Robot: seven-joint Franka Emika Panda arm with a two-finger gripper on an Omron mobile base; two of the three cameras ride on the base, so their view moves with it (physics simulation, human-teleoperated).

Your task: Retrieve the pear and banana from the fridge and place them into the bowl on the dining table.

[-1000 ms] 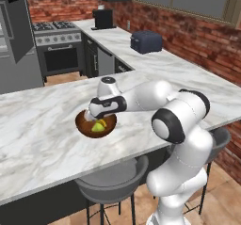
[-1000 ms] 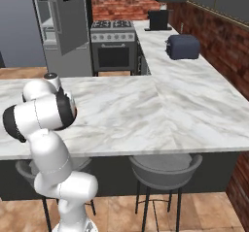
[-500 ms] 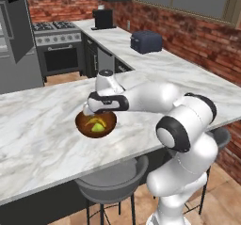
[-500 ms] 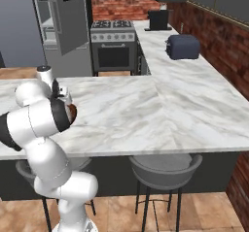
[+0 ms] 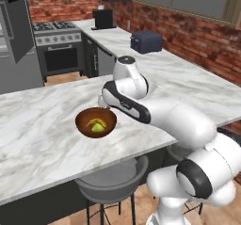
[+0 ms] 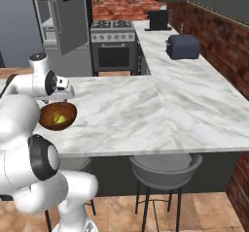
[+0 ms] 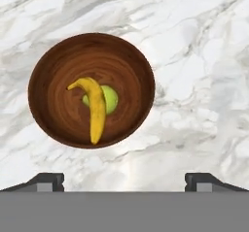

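Observation:
The dark wooden bowl sits on the marble dining table. In it the banana lies across the pear. My gripper hovers open above the bowl's far side with nothing between its fingertips. From the left base view the bowl holds both fruits and the gripper hangs just above its far rim. In the right base view the gripper is over the bowl. The fridge stands behind with its door open.
A dark toaster and a coffee machine stand on the far counter by the brick wall. A stove is beside the fridge. Grey stools are tucked under the table's near edge.
The hand has lifted up and away from the bowl, and its jaws have spread a little wider. The banana and pear stay in the bowl.

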